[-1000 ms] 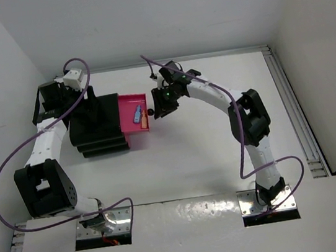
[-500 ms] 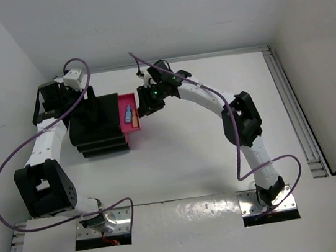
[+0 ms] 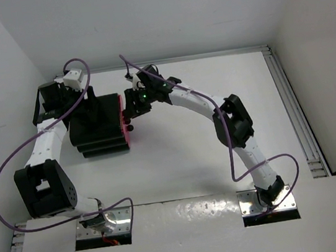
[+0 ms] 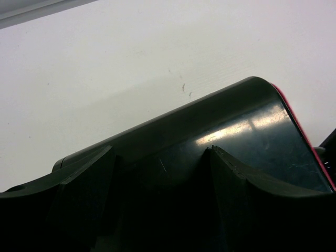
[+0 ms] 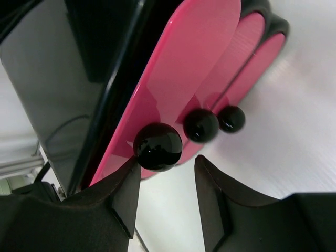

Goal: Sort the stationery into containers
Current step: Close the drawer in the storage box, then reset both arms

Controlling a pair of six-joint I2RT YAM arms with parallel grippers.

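At the upper left of the overhead view, the left arm [image 3: 43, 140] reaches to the back of the black stepped box [image 3: 97, 133]. Its wrist view shows the left fingers [image 4: 79, 189] spread wide over the box's glossy top; whether they touch it cannot be told. Along the box's right edge the three pink drawers [image 5: 194, 68] sit closed. Just right of them the right fingers [image 5: 215, 205] stand apart. The top drawer's round black knob [image 5: 157, 147] sits at the mouth of their gap, beside the finger at frame left, unclamped. The right arm [image 3: 203, 105] arcs toward the lower right across the white worktop [image 3: 178, 156].
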